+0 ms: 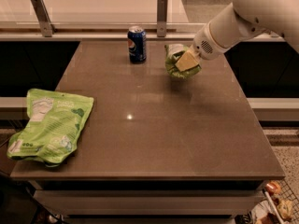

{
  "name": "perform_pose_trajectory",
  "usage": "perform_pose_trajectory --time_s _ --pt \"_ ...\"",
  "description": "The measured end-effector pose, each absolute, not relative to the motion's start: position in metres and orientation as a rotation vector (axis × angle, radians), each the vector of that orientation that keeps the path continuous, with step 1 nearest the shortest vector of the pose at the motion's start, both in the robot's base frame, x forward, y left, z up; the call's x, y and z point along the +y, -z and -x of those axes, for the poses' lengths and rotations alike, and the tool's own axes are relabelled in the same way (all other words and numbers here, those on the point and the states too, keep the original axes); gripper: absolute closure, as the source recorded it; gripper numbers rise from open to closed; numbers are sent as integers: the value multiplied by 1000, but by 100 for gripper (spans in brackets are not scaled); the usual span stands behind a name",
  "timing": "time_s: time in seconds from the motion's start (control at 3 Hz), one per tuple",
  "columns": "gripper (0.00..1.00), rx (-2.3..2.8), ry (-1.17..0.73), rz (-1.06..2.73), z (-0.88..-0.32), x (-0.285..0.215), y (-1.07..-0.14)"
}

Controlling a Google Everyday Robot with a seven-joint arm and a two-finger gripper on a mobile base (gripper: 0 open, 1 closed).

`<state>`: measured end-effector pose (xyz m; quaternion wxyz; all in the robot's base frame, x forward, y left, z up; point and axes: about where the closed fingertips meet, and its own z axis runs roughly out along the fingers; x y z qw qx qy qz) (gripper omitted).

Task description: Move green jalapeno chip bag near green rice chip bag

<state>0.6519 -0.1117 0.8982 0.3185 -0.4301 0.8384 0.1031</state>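
The green jalapeno chip bag (175, 60), small, wrinkled and dark green with white patches, is near the back of the table, right of centre, just off its surface. My gripper (186, 61) reaches in from the upper right and is shut on this bag, its tan fingers (187, 59) pressed against the bag's right side. The green rice chip bag (50, 125), a large flat light-green pouch, lies at the table's front left corner, far from the gripper.
A blue soda can (137, 44) stands upright at the back of the brown table (163, 134), left of the gripper. A rail with metal posts (162, 9) runs behind the table. Snack items show on the floor at the bottom right (275, 204).
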Motion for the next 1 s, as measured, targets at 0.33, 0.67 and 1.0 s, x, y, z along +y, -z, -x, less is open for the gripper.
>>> perform_pose_trajectory --time_s 0.33,0.67,1.0 --pt "100 2203 -299 1173 -625 -92 -911" --pt "100 2195 -357 1241 -598 -73 -919" --pt "100 2208 -399 1348 -577 -57 -919"
